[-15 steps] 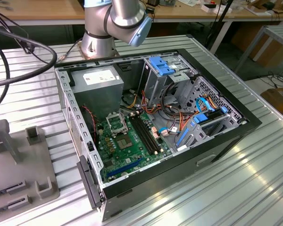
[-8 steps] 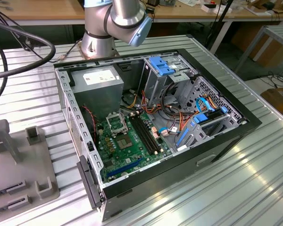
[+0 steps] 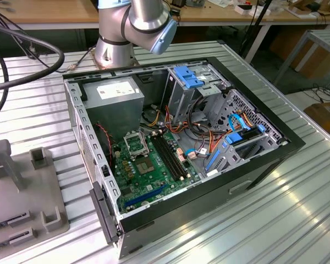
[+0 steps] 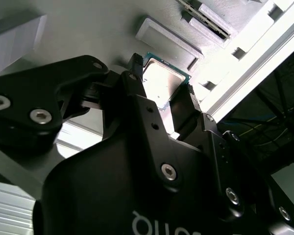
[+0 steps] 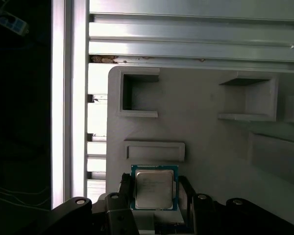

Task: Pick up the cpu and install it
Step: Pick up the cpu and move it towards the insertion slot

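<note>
The cpu (image 5: 154, 188), a small square chip with a pale silver top and a green rim, sits between the two black fingers of my gripper (image 5: 155, 194) in both wrist views. The fingers (image 5: 126, 192) press against its opposite edges, so the gripper is shut on the cpu (image 4: 160, 82). It is at a grey moulded fixture (image 5: 210, 147), just beside a raised rectangular block (image 5: 154, 151); I cannot tell whether it still rests on the fixture. In the exterior view the green motherboard (image 3: 154, 168) lies in the open computer case, with its black-framed socket (image 3: 135, 144) uncovered.
The open case (image 3: 253, 165) holds a power supply (image 3: 113, 96), blue drive brackets (image 3: 190, 77) and bundled cables. The grey fixture (image 3: 22, 192) lies at the exterior view's left on the ribbed metal table (image 3: 275, 220). The arm's base (image 3: 118, 44) stands behind the case.
</note>
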Tool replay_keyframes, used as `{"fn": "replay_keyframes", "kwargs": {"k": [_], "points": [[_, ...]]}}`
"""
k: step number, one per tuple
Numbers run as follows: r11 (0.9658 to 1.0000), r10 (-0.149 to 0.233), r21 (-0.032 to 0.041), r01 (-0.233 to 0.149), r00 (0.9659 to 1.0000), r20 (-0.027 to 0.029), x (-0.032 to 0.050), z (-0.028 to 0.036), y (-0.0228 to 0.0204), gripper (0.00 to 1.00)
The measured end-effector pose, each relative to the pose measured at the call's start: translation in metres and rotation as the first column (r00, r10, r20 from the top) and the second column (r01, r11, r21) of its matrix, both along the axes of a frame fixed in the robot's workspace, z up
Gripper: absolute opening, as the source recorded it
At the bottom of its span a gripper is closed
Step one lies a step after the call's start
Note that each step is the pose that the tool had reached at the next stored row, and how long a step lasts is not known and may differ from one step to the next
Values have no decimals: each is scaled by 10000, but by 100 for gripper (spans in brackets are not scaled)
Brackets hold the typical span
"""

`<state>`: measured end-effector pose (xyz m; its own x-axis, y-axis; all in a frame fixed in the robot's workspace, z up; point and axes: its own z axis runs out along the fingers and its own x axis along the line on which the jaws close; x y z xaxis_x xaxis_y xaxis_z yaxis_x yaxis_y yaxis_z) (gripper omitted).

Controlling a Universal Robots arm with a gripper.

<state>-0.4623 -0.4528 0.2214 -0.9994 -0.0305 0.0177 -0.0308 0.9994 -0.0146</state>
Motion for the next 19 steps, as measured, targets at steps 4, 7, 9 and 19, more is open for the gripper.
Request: {"fn": "replay_keyframes", "kwargs": {"k": [4,7,9,19], "points": [[10000,0,1,0,10000,3,0,77,0,47],[10000,0,1,0,10000,3,0,146,0,47],[10000,0,1,0,10000,2,1,203,0,47],[10000,0,1,0,10000,1,1,237,0,47]]}}
